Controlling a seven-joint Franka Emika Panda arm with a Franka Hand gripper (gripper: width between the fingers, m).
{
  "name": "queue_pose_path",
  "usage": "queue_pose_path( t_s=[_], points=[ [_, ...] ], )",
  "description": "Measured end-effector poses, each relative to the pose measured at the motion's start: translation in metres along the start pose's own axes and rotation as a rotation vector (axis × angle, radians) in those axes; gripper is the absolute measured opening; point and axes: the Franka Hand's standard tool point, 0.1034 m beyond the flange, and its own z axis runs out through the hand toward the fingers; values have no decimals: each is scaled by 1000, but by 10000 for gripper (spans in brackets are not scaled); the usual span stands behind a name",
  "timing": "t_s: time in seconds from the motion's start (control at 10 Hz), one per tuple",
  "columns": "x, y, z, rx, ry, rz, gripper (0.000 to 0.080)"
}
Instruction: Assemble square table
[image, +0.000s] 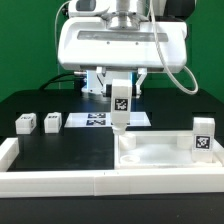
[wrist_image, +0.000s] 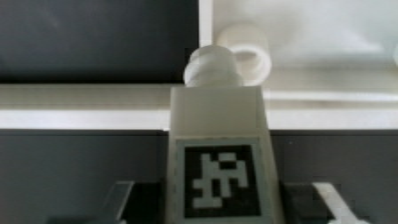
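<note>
Centrally, the gripper (image: 119, 96) pinched a leg (image: 118, 110) between its fingers (wrist_image: 128, 205), the jaws part-closed on the leg's tagged upper block. The leg hung upright, with its tag facing the exterior camera and its rounded tip down. The tip sat at the far corner of the tabletop (image: 160, 160) on the exterior view's left; whether it touched could not be told. In the wrist view the tip overlapped the tabletop's rim, with the pale inner floor beyond it.

The tabletop lay open side up on the black table (image: 60, 150), toward the exterior view's right. A second leg (image: 203, 136) stood upright at the tabletop's edge on the exterior view's right, tag visible. A third leg (image: 25, 123) and a fourth leg (image: 51, 121) sat loose on the table near each other, well apart from the tabletop, on the exterior view's left. The marker board (image: 90, 120) lay flat behind the held leg. A long white bar (image: 90, 181) ran along the near side, just beside the tabletop.
</note>
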Motion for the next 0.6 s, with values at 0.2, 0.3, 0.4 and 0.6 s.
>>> queue_pose_path(
  t_s=[0.2,0.3,0.4,0.6],
  points=[
    [3,8,6,1,16,12,290],
    [4,8,6,5,17,17,290],
    [3,7,6,5,15,14,290],
    [2,7,6,5,14,14,290]
  ],
)
